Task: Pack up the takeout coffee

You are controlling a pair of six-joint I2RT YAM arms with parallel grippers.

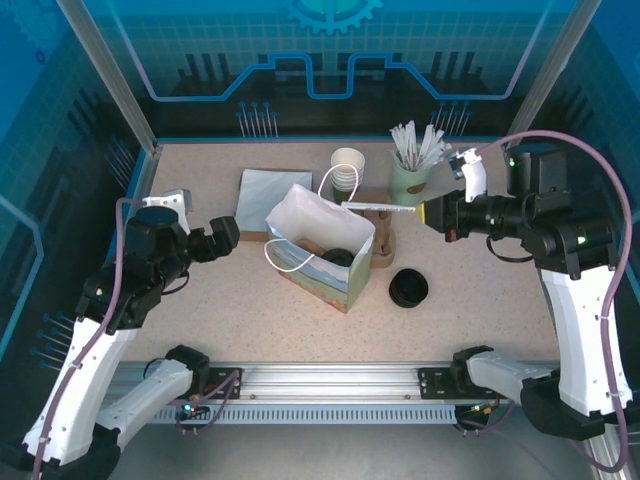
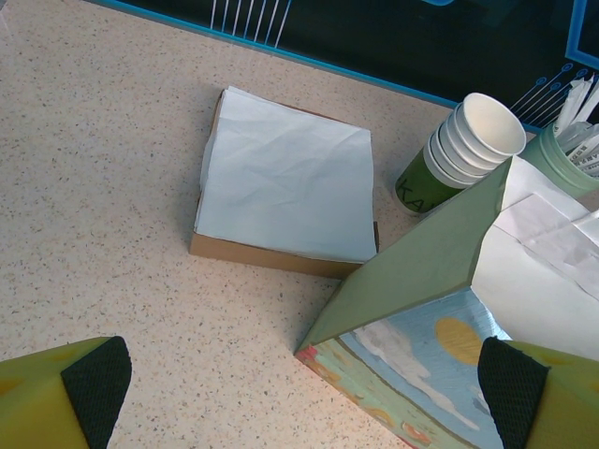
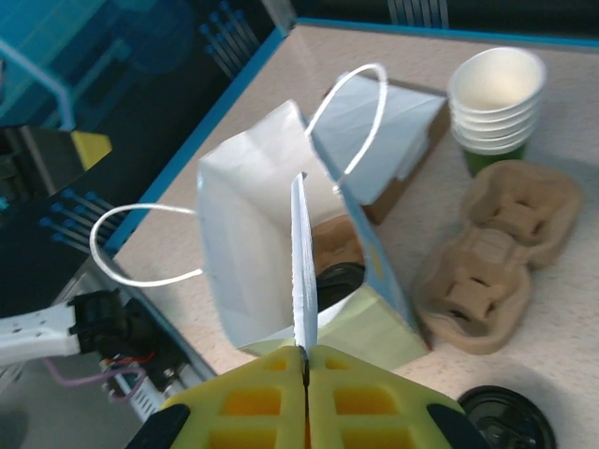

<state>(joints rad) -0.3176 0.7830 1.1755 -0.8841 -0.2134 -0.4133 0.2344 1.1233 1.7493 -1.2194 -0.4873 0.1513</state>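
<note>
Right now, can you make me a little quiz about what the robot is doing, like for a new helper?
1. True or false: the right gripper is shut on a white stick.
2. Which black thing lies right of the bag in the top view? A. lid B. spoon C. plate
3. Fill in: the left gripper is ____.

Key: 1 true; 2 A; 3 open.

Cup stack [image 1: 347, 170] behind bag [image 1: 330, 283], lid [image 1: 408, 288] right
</note>
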